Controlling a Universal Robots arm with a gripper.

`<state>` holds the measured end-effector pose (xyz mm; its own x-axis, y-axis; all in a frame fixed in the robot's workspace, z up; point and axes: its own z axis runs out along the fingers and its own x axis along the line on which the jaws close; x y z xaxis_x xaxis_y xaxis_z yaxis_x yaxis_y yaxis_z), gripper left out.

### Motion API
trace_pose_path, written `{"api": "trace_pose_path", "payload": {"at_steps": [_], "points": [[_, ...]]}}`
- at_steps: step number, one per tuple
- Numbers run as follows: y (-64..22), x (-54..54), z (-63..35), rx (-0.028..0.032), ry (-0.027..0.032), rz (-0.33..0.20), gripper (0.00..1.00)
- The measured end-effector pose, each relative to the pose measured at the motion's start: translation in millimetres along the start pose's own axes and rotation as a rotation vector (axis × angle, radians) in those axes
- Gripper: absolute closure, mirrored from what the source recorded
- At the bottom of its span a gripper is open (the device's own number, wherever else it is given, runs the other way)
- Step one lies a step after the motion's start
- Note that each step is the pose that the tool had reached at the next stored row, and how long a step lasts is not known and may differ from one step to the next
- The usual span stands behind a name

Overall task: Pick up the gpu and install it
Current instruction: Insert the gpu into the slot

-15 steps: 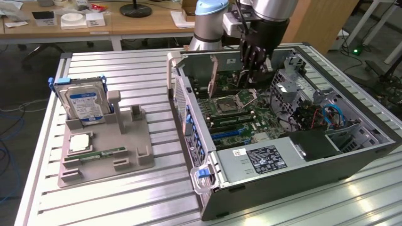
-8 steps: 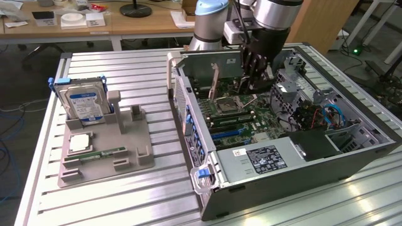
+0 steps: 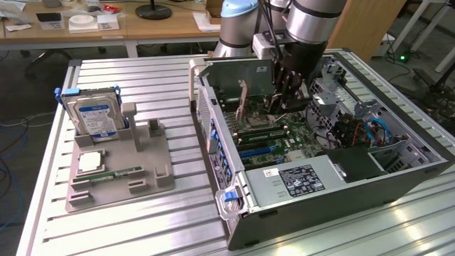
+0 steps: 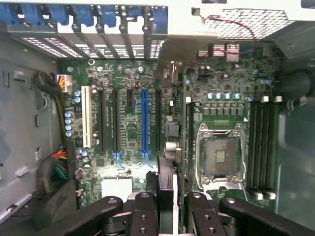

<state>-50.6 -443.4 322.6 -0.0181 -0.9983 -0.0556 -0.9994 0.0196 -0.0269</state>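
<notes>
Gripper (image 3: 288, 101) is holding the gpu (image 3: 238, 77) upright, edge facing the motherboard (image 4: 128, 128) slots, seemingly so its connector lines up.

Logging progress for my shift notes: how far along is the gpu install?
Done: the gpu is picked up. In hand: the gripper clamps it on edge over the motherboard in the open computer case. Left: seating it; it looks not yet pressed into a slot.
</notes>
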Motion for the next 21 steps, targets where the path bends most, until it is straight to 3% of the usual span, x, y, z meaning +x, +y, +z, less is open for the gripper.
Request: {"api": "trace_pose_path", "payload": {"at_steps": [6,10,21], "points": [[3.9,10.2,5.6,0.0002,0.0000,0.000,0.73],[11.8,10.9,12.6,0.0000,0.0025,0.000,0.73],[13.6,19.7,31.1,-0.0008,0.0033,0.000,0.73]]}}
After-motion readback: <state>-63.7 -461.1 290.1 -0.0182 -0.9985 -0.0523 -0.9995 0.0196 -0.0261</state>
